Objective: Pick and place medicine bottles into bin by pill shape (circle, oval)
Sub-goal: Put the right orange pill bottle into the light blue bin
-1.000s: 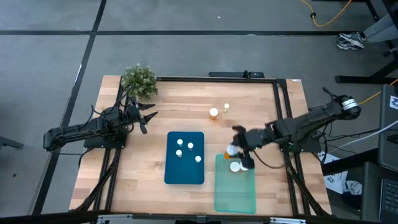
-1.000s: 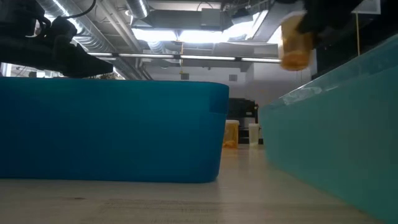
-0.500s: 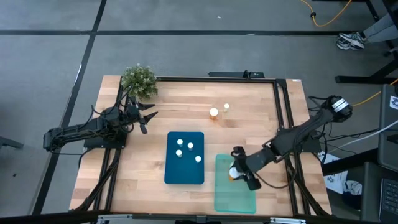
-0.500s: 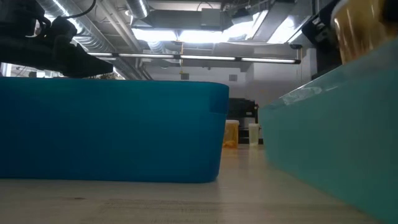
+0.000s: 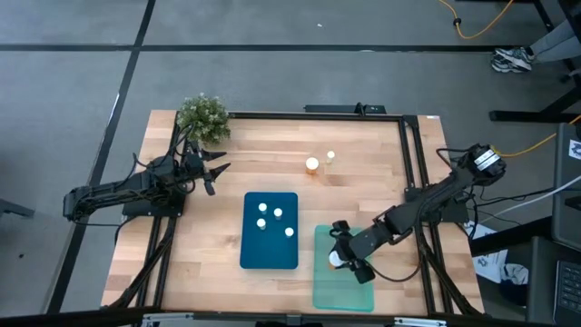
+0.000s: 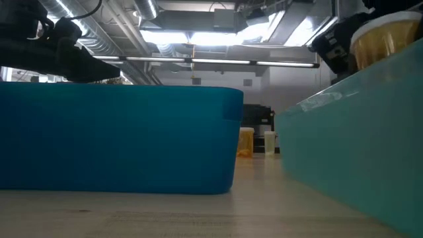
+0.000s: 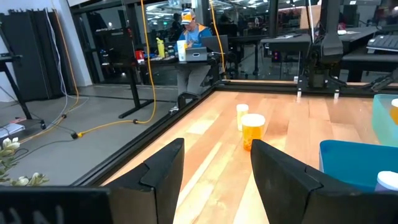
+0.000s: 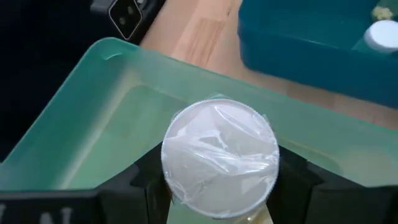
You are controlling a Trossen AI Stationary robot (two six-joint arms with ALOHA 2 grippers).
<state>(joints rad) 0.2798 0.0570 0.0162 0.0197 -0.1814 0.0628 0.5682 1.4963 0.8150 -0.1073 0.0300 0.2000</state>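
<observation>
an orange bottle [image 5: 337,260] is pinched by the right gripper [image 5: 345,258] over the teal bin [image 5: 343,291]; placing step, so lowering and release is probably called for next. left gripper [image 5: 216,171] is parked, spread.

Table [image 5: 363,182] pale wood, matt; bins [image 5: 270,254] smooth plastic; bottle cap [image 8: 220,158] under crinkled glossy film.
</observation>
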